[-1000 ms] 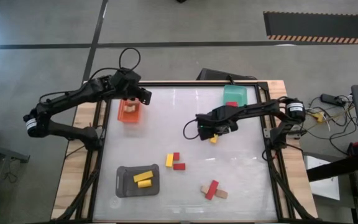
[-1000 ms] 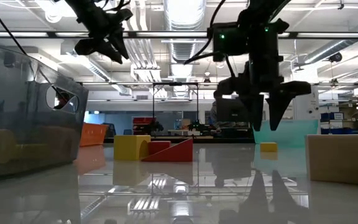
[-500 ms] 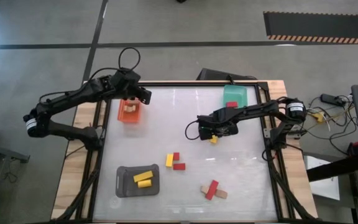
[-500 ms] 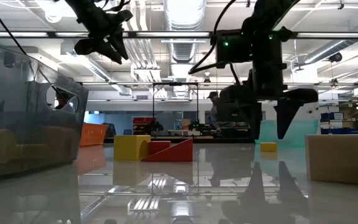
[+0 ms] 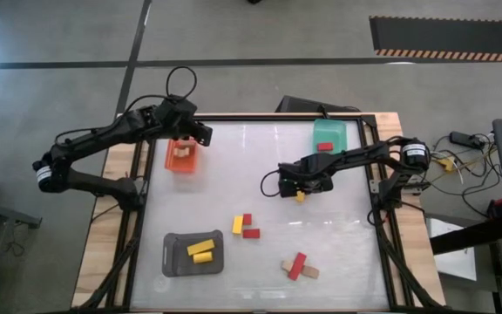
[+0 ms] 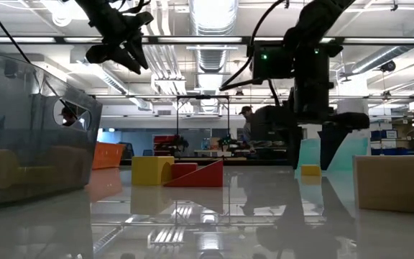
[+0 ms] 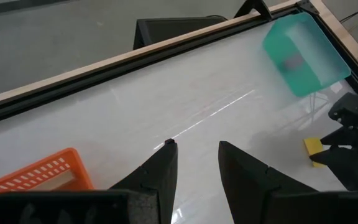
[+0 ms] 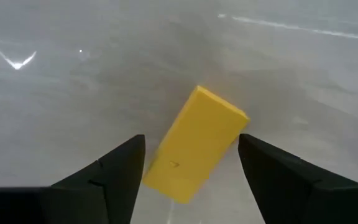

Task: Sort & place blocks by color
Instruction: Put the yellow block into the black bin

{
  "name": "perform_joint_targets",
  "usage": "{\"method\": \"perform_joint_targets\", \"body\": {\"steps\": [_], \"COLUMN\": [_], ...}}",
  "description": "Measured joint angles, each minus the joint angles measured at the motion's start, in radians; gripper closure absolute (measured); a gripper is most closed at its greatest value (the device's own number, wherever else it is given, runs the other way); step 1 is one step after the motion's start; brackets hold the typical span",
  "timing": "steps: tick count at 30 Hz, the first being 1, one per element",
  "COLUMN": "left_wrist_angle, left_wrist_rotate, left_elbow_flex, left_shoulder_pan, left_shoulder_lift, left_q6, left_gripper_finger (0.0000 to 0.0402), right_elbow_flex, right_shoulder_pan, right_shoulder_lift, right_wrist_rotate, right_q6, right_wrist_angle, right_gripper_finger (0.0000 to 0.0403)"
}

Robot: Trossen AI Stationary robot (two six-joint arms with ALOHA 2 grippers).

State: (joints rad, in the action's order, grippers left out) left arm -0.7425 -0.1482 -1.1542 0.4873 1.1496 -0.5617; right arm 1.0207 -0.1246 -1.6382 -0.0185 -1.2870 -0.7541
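Observation:
My right gripper (image 8: 191, 139) is open and points down at a small yellow block (image 8: 194, 147) lying flat on the white table right of centre (image 5: 301, 196). One finger stands on either side of the block, and in the low view both reach down almost to the table beside it (image 6: 310, 170). My left gripper (image 7: 194, 152) is open and hovers above the orange tray (image 5: 172, 163) at the far left. Loose on the table are a yellow block (image 5: 237, 224) with two red ones (image 5: 249, 232), and a red and tan cluster (image 5: 298, 265).
The grey tray (image 5: 174, 262) near the front left holds two yellow blocks. A green tray (image 5: 332, 137) at the far right holds a red block. The orange tray has a small block inside. Bare table lies between the trays and around my right gripper.
My right gripper has come down toward the table and shifted slightly toward its near edge, so that its fingers now stand on either side of the yellow block. The block has stayed where it was.

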Motion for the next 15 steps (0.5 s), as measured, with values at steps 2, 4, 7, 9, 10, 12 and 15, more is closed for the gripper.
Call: {"method": "perform_joint_targets", "body": {"steps": [2,4,7,9,10,12,15], "left_wrist_angle": [0.0,0.0,0.0,0.0,0.0,0.001,0.001], "left_wrist_rotate": [0.0,0.0,0.0,0.0,0.0,0.0,0.0], "left_elbow_flex": [0.0,0.0,0.0,0.0,0.0,0.0,0.0], "left_shoulder_pan": [0.0,0.0,0.0,0.0,0.0,0.0,0.0], "left_shoulder_lift": [0.0,0.0,0.0,0.0,0.0,0.0,0.0], "left_q6": [0.0,0.0,0.0,0.0,0.0,0.0,0.0], "left_gripper_finger": [0.0301,0.0301,0.0301,0.0301,0.0301,0.0301,0.0301], "right_elbow_flex": [-0.021,-0.029,-0.033,-0.034,-0.034,-0.033,-0.029], "right_shoulder_pan": [0.002,0.008,0.014,0.018,0.019,0.019,0.02], "right_shoulder_lift": [0.0,0.002,0.002,0.002,0.002,0.002,0.002], "right_wrist_rotate": [-0.015,-0.018,-0.019,-0.018,-0.02,-0.031,-0.05], "right_q6": [-0.006,-0.012,-0.011,-0.011,-0.01,0.0,0.017], "right_wrist_angle": [0.03,0.035,0.033,0.029,0.028,0.029,0.035], "right_gripper_finger": [0.0162,0.0174,0.0203,0.0228,0.0242,0.0269,0.0285]}}
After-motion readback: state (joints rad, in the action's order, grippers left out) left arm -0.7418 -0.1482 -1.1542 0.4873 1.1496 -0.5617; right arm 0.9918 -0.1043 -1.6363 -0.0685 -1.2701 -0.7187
